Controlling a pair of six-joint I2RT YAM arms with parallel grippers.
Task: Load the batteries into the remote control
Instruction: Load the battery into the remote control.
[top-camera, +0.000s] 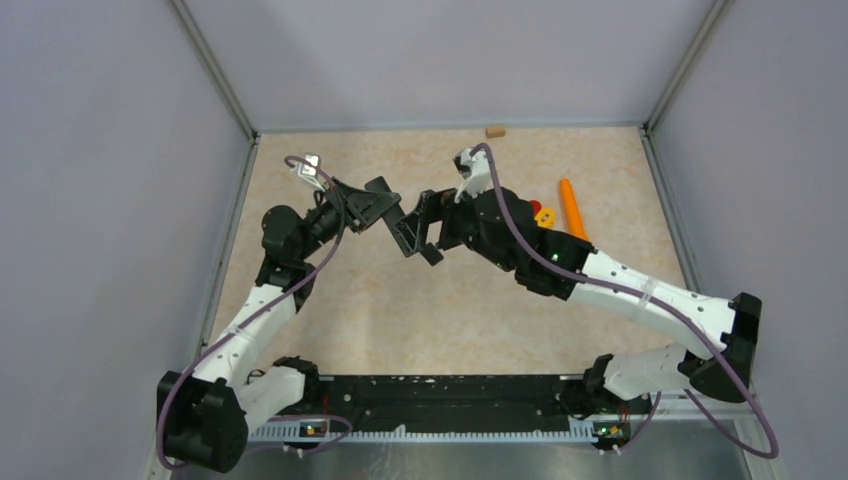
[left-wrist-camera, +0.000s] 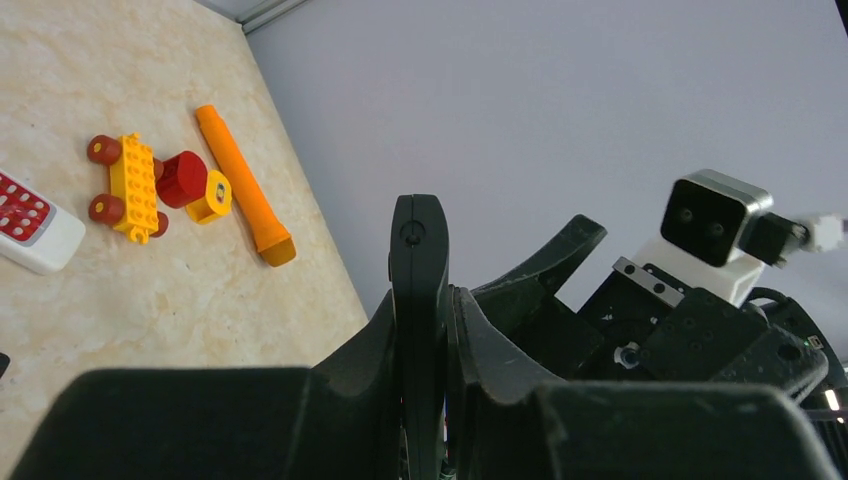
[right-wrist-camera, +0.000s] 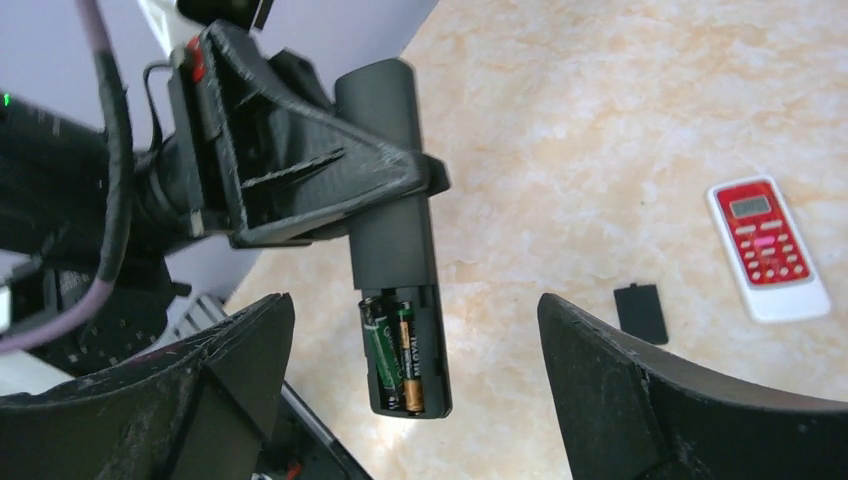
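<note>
Over mid-table, you have the remote (right-wrist-camera: 385, 110) pinched in the left gripper (right-wrist-camera: 390, 178), fingers pressed onto its front and back faces around the middle of the bar. Remote is up off the table (right-wrist-camera: 620, 120), back face turned toward the right wrist camera. Compartment (right-wrist-camera: 405, 345) at its lower end is uncovered. Both batteries (right-wrist-camera: 397, 350) sit inside it, side by side, lengthwise, touching each other; one green, the other black with gold at the bottom end. Cover (right-wrist-camera: 640, 312) is off, lying flat on the table near the red remote (right-wrist-camera: 768, 245), apart from it.

Right gripper (right-wrist-camera: 415, 310) is spread wide, holding nothing. Its fingers (right-wrist-camera: 650, 400) stand either side of the battery end of the remote, neither touching it as far as the right wrist view shows.

In the top view your two grippers meet nose to nose near the table's middle, left one from the left, right one from the right. In the left wrist view you see the remote edge-on, a thin black blade squeezed between the fingers, with the right arm's camera (left-wrist-camera: 715, 220) behind it.

Clutter at the right side of the table: orange cone (left-wrist-camera: 243, 185), yellow toy car (left-wrist-camera: 125, 188), a red cylinder (left-wrist-camera: 182, 178) against the car, a yellow ring (left-wrist-camera: 210, 197) just beside the cone. Small tan block (top-camera: 495, 130) lies at the far wall, well apart from everything.
</note>
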